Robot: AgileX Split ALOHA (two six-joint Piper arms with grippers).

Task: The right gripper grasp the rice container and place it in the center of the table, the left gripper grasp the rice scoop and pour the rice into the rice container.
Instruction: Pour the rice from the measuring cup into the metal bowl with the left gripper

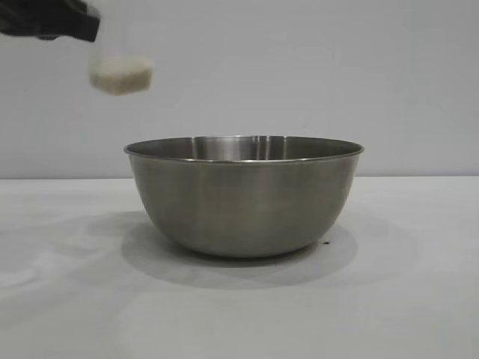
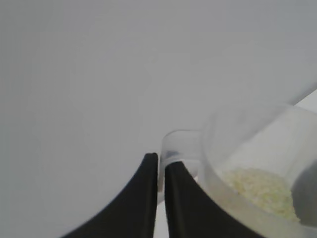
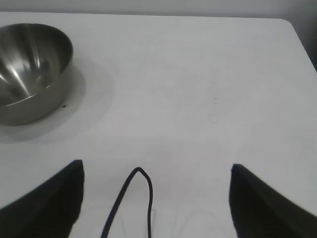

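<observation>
Left gripper (image 2: 161, 173) is what I am watching first: its 2 black fingers (image 2: 136, 198) are pinched together on a small tab at the rim of the rice scoop (image 2: 247, 163), so the cup is gripped. From the outside camera I see that gripper (image 1: 90, 30) at the upper left corner, high above the table (image 1: 60, 299), with the clear cup (image 1: 120, 63) hanging just beside its tip. The rice (image 1: 121, 75) sits as a pale clump in the bottom of the cup. Through the left wrist camera the grains (image 2: 260, 191) lie in a low heap against the cup's lower wall, and the cup looks tilted in that picture.

The cup is up and to the left of the rice container (image 1: 243, 194), apart from it and outside its rim. That steel bowl stands upright on the white table near the middle of the outside view. I cannot see any grains inside it from this level angle.

My right gripper (image 3: 156, 198) is parked low over the table, its 2 dark fingers (image 3: 44, 203) spread wide with nothing between them except a thin black cable (image 3: 129, 203) looping below. From its camera the bowl (image 3: 29, 74) sits well off to one side, its inside bare and shiny.
</observation>
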